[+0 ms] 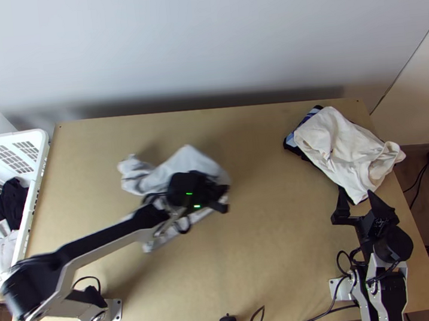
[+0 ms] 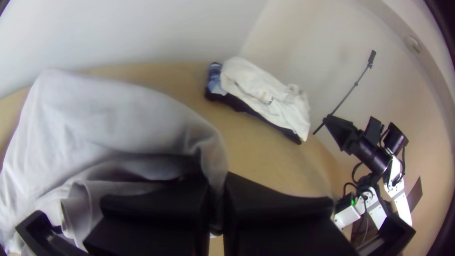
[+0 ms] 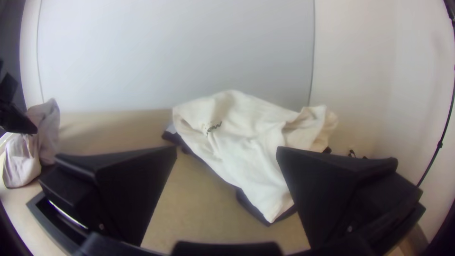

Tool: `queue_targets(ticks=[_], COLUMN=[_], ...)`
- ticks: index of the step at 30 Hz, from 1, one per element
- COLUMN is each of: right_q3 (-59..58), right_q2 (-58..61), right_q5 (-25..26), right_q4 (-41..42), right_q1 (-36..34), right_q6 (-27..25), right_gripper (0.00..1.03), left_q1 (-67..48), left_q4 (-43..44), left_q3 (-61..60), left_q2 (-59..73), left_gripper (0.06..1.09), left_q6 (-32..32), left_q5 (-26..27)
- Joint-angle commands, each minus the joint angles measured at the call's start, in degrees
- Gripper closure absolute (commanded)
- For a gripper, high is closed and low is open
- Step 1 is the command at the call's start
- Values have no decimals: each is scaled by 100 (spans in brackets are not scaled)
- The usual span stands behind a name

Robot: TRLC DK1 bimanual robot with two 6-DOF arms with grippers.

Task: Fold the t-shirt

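One grey t-shirt [image 1: 184, 160] — pinched in left gripper [image 1: 221, 200] — one white basket [image 1: 31, 136]

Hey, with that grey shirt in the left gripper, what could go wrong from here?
The left gripper pinches the grey shirt at one spot, so the loose cloth could bunch or twist when laid down. The right gripper stands open near the white garment and might snag it.

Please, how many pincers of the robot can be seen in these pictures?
2. The left pincer is near the middle of the table, shut on the grey cloth; the right pincer is open, by the near end of the white cloth.
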Motion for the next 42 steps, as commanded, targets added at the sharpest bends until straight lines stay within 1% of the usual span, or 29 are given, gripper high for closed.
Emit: queue_targets(ticks=[1, 2, 3, 5, 8, 13, 14, 18, 20, 21, 22, 24, 26, 29, 32, 33, 34, 36, 39, 42], right_q3=[2, 2, 2, 2, 2, 2, 11, 169, 485, 626, 810, 1338, 2182, 3271, 4036, 4282, 4467, 4634, 4783, 5073], right_q2=[8, 8, 8, 8, 16, 8, 16, -1, 43, 131, 333, 1203, 2495, 3813, 4745, 5026, 5281, 5703, 6336, 6872], right_q5=[1, 1, 1, 1, 1, 1, 1, 18, 9, 9, 9, 18, 27, 27, 124, 132, 150, 581, 818, 809], right_q4=[-4, -4, -4, -4, -4, 49, 102, 374, 462, 559, 620, 620, 234, -382, -742, -883, -988, -988, -1023, -1296], right_q1=[-2, 7, 7, 7, 7, 112, 139, 147, 191, 253, 341, 578, 719, 947, 1896, 2169, 2564, 3311, 3751, 3812], right_q6=[26, 26, 26, 26, 17, -36, -54, -45, 210, 237, 280, 307, 377, 377, 360, 447, 509, 623, 887, 1300], right_gripper=[5, 5, 5, 5, 5, 5, 5, 5, 5, 5, 5, 5, 5, 5, 5, 5, 5, 5, 5, 5], left_q1=[-938, -965, -974, -886, -429, 635, 925, 2164, 2744, 3017, 3263, 3632, 3878, 4036, 4063, 4054, 4036, 3983, 3773, 3623], left_q4=[336, 353, 362, 353, 309, 125, -77, -1053, -1202, -1264, -1343, -1475, -1519, -1642, -1800, -1826, -1844, -1985, -2371, -2776], left_q3=[1342, 1465, 1605, 1772, 1834, 1851, 1851, 1684, 1412, 1289, 1175, 937, 709, 524, 366, 269, 173, -56, -267, -293], left_q2=[1099, 1082, 1020, 765, 185, -685, -764, -781, -817, -852, -869, -922, -1054, -1256, -1344, -1353, -1362, -1353, -1432, -1529], left_gripper=[74, 43, 9, 10, 10, 10, 10, 10, 10, 10, 10, 10, 10, 10, 10, 10, 10, 10, 10, 10], left_q6=[-855, -934, -951, -1109, -1558, -1540, -1487, -828, -512, -345, -239, -28, 68, 86, 130, 200, 253, 473, 1053, 1378], left_q5=[-26, 10, 27, 150, 308, 396, 396, 396, 396, 396, 396, 379, 335, 203, 71, 18, -8, -87, -87, -78])
